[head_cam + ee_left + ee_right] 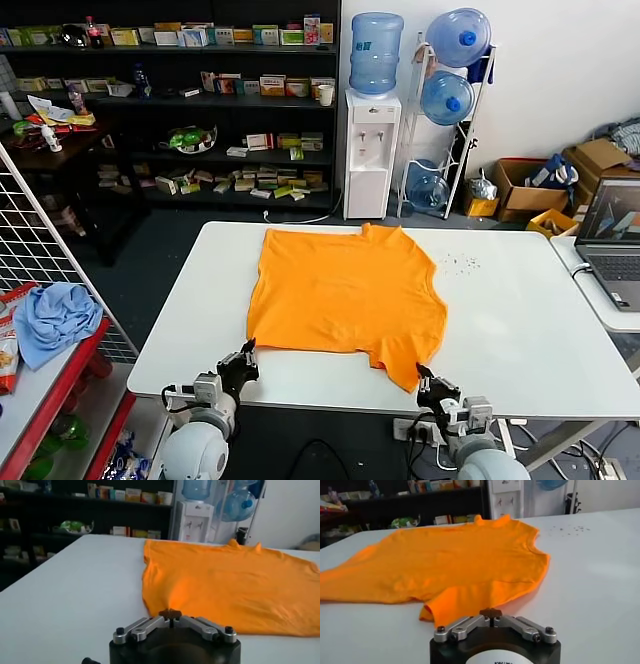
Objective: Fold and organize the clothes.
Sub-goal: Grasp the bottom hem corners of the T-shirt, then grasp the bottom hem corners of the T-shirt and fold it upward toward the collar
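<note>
With the orange T-shirt (345,295) spread flat mid-counter, I hold my left gripper (240,361) and right gripper (432,386) closed on the shirt's near edge, judging both already have hold of the cloth.

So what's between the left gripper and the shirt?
Nothing: the left wrist view shows the shut left gripper pinching the shirt hem, nothing in between.
</note>
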Motion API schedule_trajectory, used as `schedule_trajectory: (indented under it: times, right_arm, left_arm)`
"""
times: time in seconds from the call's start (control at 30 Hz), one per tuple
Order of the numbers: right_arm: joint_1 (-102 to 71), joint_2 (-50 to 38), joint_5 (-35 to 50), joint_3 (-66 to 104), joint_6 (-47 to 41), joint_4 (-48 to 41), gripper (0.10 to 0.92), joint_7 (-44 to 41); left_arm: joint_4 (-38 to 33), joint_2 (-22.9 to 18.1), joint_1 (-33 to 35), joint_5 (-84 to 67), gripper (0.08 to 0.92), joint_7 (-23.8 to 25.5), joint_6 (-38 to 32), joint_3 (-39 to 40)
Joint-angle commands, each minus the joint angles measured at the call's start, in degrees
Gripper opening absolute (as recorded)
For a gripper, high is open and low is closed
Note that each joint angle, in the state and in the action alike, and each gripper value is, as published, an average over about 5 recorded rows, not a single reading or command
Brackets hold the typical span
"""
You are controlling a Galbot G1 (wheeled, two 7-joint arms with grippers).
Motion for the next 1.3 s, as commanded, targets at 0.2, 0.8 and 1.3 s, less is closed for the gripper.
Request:
schedule_trajectory:
  times: [0.2, 0.8, 1.3]
  right_arm:
    - [-14.17, -2.83, -5.15, 3.62, -0.06, 11.22, 0.123, 0.46]
    - [-4.09, -4.65, -10.33, 4.78, 11.45, 3.10, 0.123, -1.33]
    - [14.73, -8.28, -5.89, 0.14, 13.14, -11.32, 0.123, -2.14]
  left_arm:
    - [-9.53, 3.28, 12.69, 3.29, 0.089, 0.25, -1.61, -0.78]
    - [-6.48, 3.71, 4.10, 11.45, 0.089, 1.93, -6.77, 0.16]
    - [5.22, 5.23, -6.35, 11.49, 0.089, 2.26, -7.36, 6.29]
